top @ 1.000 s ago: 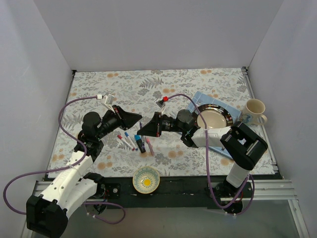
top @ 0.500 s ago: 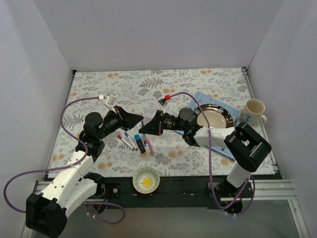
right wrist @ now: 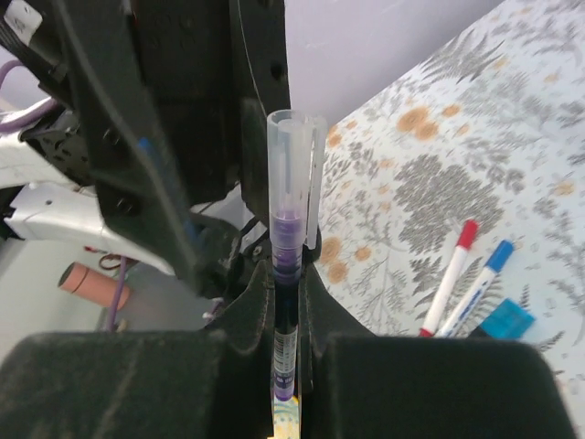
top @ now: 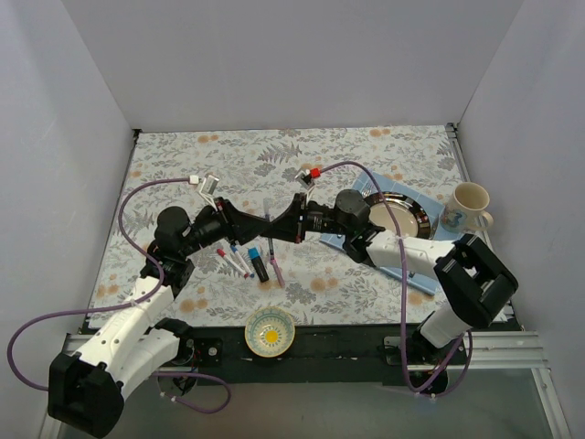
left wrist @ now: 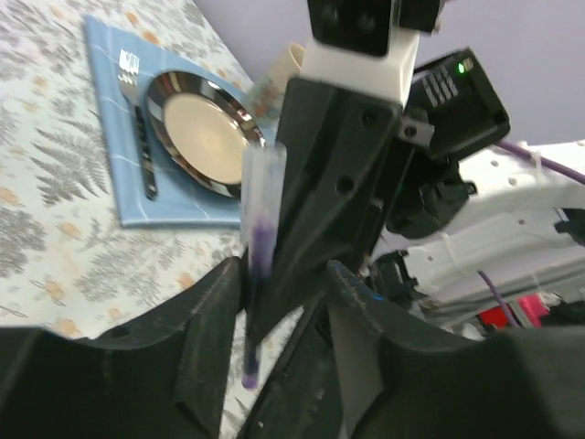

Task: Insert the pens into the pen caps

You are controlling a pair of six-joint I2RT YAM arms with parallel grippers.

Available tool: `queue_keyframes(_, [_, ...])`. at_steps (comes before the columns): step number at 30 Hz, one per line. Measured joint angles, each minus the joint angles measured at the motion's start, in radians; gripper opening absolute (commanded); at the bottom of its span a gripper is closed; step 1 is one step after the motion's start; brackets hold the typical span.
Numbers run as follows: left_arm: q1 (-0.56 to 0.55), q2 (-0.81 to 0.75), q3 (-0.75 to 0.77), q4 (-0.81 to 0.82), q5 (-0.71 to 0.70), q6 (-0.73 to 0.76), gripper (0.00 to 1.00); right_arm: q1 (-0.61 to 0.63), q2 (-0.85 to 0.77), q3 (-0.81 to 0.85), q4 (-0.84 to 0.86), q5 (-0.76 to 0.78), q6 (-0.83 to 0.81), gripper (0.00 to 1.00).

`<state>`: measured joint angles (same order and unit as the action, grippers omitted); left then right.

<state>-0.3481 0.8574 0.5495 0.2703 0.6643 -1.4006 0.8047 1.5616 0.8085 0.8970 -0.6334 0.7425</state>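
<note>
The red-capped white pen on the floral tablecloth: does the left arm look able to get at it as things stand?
Probably yes: the red-capped white pen lies uncovered near the left gripper, whose jaws stand apart. The right gripper, shut on a clear-capped purple pen beside it, may crowd the move.

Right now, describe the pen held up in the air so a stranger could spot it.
On the leaf-patterned tablecloth, look to the middle, where the left pincer and right pincer meet tip to tip. The right one is shut on a thin pen with purple ink. Unlike the red-, blue- and pink-tipped pens lying flat nearby, it is held off the cloth and wears a clear cap.
</note>
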Motion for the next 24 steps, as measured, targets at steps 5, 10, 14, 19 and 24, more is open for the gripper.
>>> queue_keyframes(5, [-0.005, 0.000, 0.011, 0.024, 0.059, -0.028, 0.60, -0.018, -0.069, 0.013, -0.092, 0.040, -0.078, 0.01])
queue_keyframes(10, [-0.005, -0.007, 0.034, 0.026, 0.110, -0.022, 0.64, -0.019, -0.137, 0.016, -0.163, 0.106, -0.143, 0.01])
queue_keyframes(14, [-0.007, -0.010, 0.034, 0.022, 0.152, -0.008, 0.64, -0.023, -0.192, 0.043, -0.202, 0.153, -0.172, 0.01])
queue_keyframes(19, [-0.008, 0.010, 0.033, 0.063, 0.202, -0.014, 0.64, -0.025, -0.233, 0.085, -0.211, 0.171, -0.178, 0.01])
queue_keyframes(24, [-0.013, 0.069, 0.031, 0.161, 0.248, -0.055, 0.60, -0.023, -0.242, 0.091, -0.206, 0.171, -0.161, 0.01])
